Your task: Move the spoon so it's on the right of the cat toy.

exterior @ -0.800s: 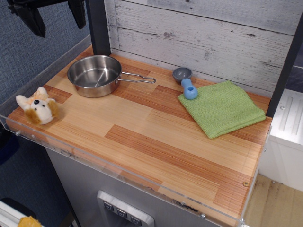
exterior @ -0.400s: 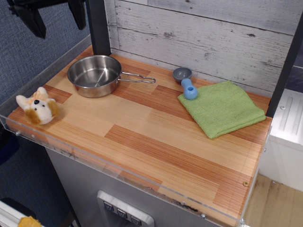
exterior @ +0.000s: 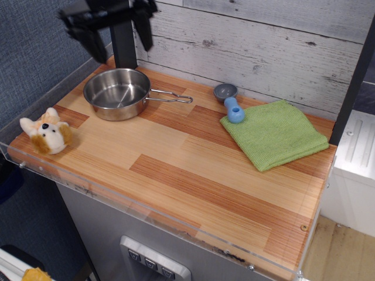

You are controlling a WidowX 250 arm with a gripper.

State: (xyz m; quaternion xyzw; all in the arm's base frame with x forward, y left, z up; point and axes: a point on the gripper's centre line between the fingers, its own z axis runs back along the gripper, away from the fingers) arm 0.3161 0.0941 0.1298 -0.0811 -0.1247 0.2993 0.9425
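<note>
Moved: gripper (exterior: 117, 36) has swung right from the top-left corner; now it hangs above the far-left of the table (exterior: 193, 175), over the pan's back rim. Nothing else shifted.
Spoon (exterior: 230, 100): you'll find it at the back, centre-right. Grey bowl toward the wall, light-blue handle pointing to the front, its end resting on or just at the cloth's far-left corner; can't tell which.
Cat toy (exterior: 47, 134): front-left corner, close to the clear edge guard, face up. Well apart from the spoon, w/ the pan between them.
Spoon vs toy: spoon already lies to the right in view, but far back and far off.
Jaws: spread wide, two dark fingers pointing down, holding nothing.
Pan (exterior: 117, 92): steel, back-left, wire handle pointing right toward the spoon, not touching it.
Cloth (exterior: 275, 134): green, folded, flat on the right side.
Wall (exterior: 263, 47): whitewashed planks behind the table.
</note>
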